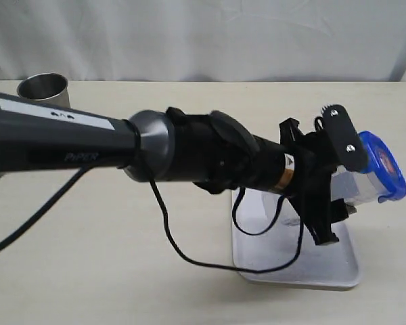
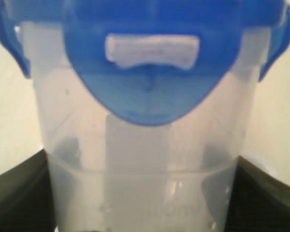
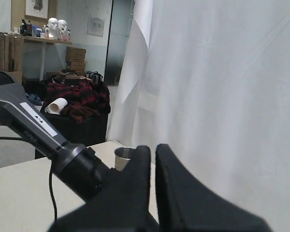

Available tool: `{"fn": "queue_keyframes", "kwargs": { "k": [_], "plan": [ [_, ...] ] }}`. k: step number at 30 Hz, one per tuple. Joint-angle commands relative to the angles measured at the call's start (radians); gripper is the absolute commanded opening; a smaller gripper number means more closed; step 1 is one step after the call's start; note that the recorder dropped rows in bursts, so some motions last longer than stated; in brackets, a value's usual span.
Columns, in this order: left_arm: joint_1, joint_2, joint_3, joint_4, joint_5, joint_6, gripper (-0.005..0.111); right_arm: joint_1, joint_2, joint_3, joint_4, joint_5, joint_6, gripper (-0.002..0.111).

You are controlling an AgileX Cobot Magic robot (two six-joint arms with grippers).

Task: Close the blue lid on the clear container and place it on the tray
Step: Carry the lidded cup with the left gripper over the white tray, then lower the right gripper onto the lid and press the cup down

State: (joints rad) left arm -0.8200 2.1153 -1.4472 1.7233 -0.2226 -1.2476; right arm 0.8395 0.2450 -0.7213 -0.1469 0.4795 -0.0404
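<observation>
The clear container [image 1: 355, 187] is held tipped toward its side above the right part of the white tray [image 1: 325, 265]. The blue lid [image 1: 384, 166] sits on its mouth, pointing right, with its red-and-white sticker showing. My left gripper [image 1: 338, 181] is shut on the container's body, reaching in from the left. The left wrist view shows the container [image 2: 145, 174] filling the space between the black fingers [image 2: 17, 193], with a flap of the lid [image 2: 150, 82] folded down over its rim. My right gripper [image 3: 153, 155] is shut on nothing and raised toward the curtain; the exterior view does not show it.
A steel cup [image 1: 44, 88] stands at the table's back left corner, also seen as the cup [image 3: 123, 157] beyond the right fingers. The left arm [image 1: 88, 139] and its black cable [image 1: 189, 257] stretch across the table's middle. A white curtain [image 1: 223, 34] backs the table.
</observation>
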Motion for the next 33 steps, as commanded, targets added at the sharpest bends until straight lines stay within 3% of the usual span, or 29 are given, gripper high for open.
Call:
{"fn": "queue_keyframes", "kwargs": {
  "k": [1,6,9,14,19,23,33],
  "plan": [
    [0.091,-0.01,-0.02,-0.192,-0.305,0.07,0.0,-0.005,-0.005,0.017,-0.135,0.004,0.07,0.004],
    [0.178,0.022,-0.02,-0.461,-0.777,0.327,0.0,0.023,0.05,0.042,-0.724,0.219,0.734,0.004],
    [0.197,0.05,-0.02,-0.51,-0.928,0.444,0.0,0.096,0.101,0.032,-0.827,0.355,0.781,0.004],
    [0.2,0.117,-0.02,-0.563,-0.952,0.545,0.0,0.241,0.176,0.023,-0.884,0.527,0.808,0.004],
    [0.222,0.199,-0.02,-0.671,-0.998,0.614,0.0,0.34,0.225,0.023,-0.898,0.564,0.808,0.004],
    [0.254,0.262,-0.02,-0.757,-0.998,0.619,0.0,0.35,0.28,0.016,-0.915,0.592,0.819,0.004],
    [0.277,0.301,-0.02,-0.681,-0.968,0.619,0.0,0.305,0.584,-0.032,-0.811,0.477,0.761,0.004]
  ]
}}
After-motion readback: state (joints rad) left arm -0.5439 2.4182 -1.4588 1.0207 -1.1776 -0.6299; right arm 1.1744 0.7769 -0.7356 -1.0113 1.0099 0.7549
